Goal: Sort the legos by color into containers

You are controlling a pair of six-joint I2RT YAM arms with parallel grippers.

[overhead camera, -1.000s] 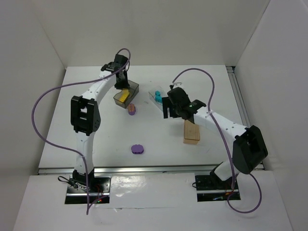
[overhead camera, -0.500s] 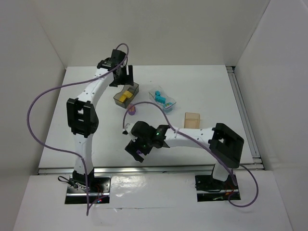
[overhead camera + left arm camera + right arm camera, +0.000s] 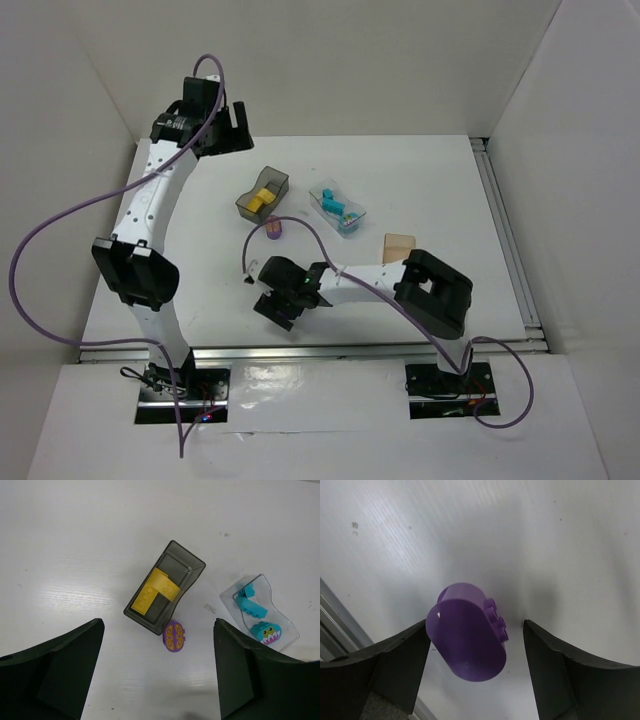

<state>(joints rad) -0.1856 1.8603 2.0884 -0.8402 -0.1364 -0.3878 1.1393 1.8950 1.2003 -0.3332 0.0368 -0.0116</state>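
White table (image 3: pixel 420 170); plain white walls (image 3: pixel 350 60) around

The smoky grey bin (image 3: pixel 190 571) held yellow bricks (image 3: pixel 155 591); the clear bin (image 3: pixel 274 604), cyan bricks (image 3: pixel 250 607); one purple oval (image 3: pixel 173 636) bore orange spots; the other oval (image 3: pixel 467 640) was plain purple.

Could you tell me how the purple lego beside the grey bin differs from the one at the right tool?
The patterned purple lego bears orange oval markings; the plain purple lego has none showing, its studs facing sideways. The patterned one lies free beside the dark grey bin; the plain one sits between the fingers of the open right tool. Both are purple rounded ovals.
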